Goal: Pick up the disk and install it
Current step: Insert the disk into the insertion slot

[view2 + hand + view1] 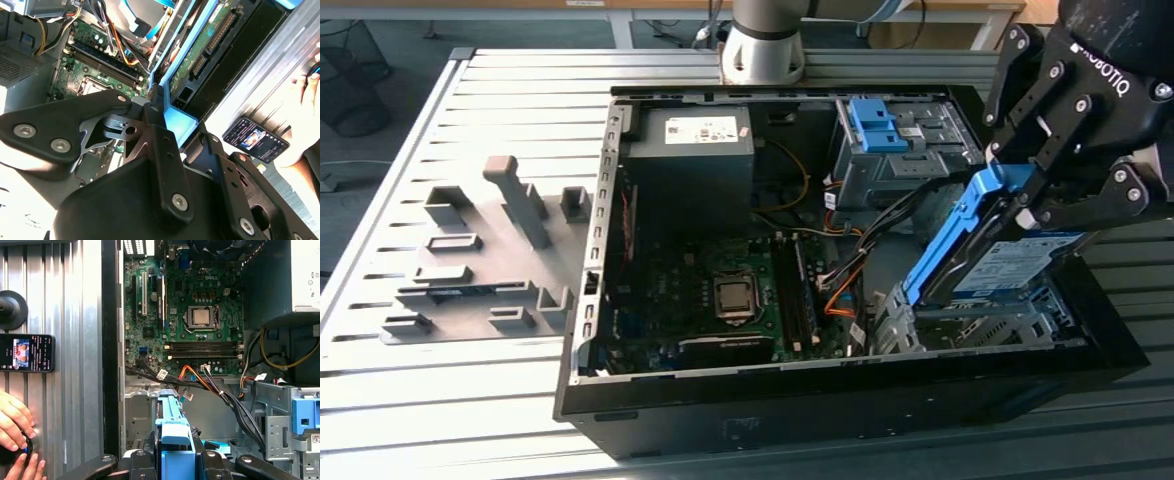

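The tool (1017, 195) is clamped on the flat silver-grey disk with blue plastic side rails (1007, 265). The disk hangs tilted, its lower end at the grey metal drive cage (961, 325) in a corner of the open black computer case (787, 420).

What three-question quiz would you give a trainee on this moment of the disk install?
1. True or false: the gripper is empty.
2. Where is the disk? A) flat on the motherboard; B) held tilted over the drive cage in the open case; C) fully seated and released.
3. In the first wrist view, what dark flat device lies on the table near the person's hand?
Key: 1 false, it is shut on the disk; 2 B; 3 a phone.
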`<state>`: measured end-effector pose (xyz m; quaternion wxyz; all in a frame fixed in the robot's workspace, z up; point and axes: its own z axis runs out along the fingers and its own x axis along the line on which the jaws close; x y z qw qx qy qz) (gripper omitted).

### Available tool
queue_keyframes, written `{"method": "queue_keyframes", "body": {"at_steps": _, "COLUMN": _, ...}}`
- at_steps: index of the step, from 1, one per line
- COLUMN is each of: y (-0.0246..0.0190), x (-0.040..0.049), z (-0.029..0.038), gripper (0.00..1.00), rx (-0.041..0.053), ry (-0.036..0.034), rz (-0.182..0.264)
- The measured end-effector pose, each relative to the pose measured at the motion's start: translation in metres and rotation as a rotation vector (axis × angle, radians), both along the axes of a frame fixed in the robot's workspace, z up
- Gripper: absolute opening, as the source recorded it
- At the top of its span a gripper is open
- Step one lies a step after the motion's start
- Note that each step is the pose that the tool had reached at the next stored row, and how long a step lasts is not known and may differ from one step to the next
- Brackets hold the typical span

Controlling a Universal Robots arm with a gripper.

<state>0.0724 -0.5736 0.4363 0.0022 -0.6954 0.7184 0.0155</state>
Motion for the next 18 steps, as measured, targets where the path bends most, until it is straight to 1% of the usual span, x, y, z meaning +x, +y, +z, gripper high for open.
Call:
{"method": "queue_keyframes", "body": {"at_steps": 6, "y": 0.0, "x": 0.0, "z": -0.0036, "gripper": 0.37, "rx": 0.0002, "ry": 0.0003, "rz": 0.0}}
{"method": "queue_keyframes", "body": {"at_steps": 12, "y": 0.0, "x": 0.0, "z": -0.0092, "gripper": 0.37, "rx": 0.0002, "ry": 0.0006, "rz": 0.0}}
{"method": "queue_keyframes", "body": {"at_steps": 18, "y": 0.0, "x": 0.0, "z": -0.0096, "gripper": 0.37, "rx": 0.0001, "ry": 0.0011, "rz": 0.0}}
